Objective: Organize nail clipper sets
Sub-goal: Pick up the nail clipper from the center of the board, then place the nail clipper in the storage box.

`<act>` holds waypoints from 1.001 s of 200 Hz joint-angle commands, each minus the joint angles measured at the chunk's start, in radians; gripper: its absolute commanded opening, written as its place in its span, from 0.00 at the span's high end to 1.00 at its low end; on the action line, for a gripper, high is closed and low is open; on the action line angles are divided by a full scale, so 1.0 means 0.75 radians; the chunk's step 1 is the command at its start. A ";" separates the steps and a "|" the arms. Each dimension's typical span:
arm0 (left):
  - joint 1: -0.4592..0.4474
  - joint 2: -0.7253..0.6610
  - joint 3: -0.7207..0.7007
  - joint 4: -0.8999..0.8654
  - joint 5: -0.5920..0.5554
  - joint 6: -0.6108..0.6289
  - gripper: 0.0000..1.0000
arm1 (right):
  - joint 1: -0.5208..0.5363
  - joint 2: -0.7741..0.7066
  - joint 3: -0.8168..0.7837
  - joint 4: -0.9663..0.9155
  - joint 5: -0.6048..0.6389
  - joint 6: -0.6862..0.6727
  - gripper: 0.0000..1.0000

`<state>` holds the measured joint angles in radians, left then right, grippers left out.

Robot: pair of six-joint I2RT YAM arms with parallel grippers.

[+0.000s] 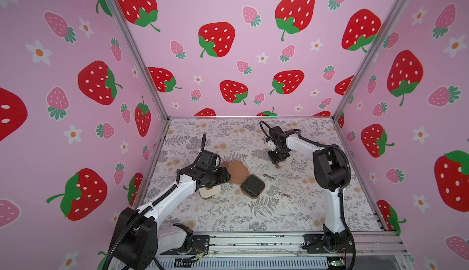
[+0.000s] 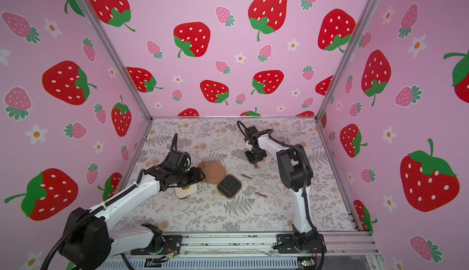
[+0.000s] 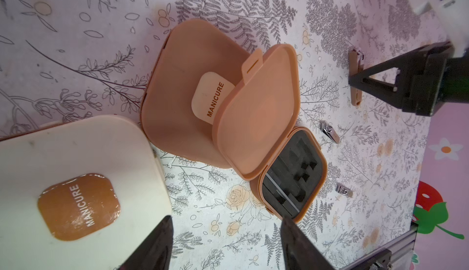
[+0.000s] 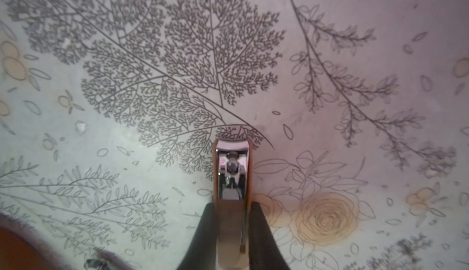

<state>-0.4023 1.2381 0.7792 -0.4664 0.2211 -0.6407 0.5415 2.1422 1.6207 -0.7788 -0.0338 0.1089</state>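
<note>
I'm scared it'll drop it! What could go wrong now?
The right gripper pinches only the middle of the nail clipper, so it might swing or slip out. The open brown case has narrow slots and nothing holds it, so it could slide when pushed.

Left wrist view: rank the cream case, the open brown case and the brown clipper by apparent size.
1. cream case, nearest the camera, so inflated.
2. open brown case.
3. brown clipper.
</note>
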 commanded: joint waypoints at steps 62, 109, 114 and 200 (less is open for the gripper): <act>-0.006 -0.004 0.020 0.019 0.006 -0.008 0.32 | 0.110 -0.194 -0.060 -0.027 0.054 -0.103 0.93; -0.003 0.000 0.003 0.043 0.022 -0.020 0.33 | 0.290 -0.322 -0.141 -0.047 0.092 -0.142 0.94; -0.004 -0.001 0.002 0.044 0.023 -0.020 0.33 | 0.310 -0.330 -0.147 -0.048 0.088 -0.136 0.94; 0.000 -0.008 -0.002 0.042 0.010 -0.008 0.33 | 0.592 -0.282 -0.222 -0.017 -0.056 0.040 0.94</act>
<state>-0.4023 1.2377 0.7784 -0.4438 0.2287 -0.6514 0.9516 1.8973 1.4574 -0.7826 -0.0360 0.0906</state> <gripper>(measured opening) 0.669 0.196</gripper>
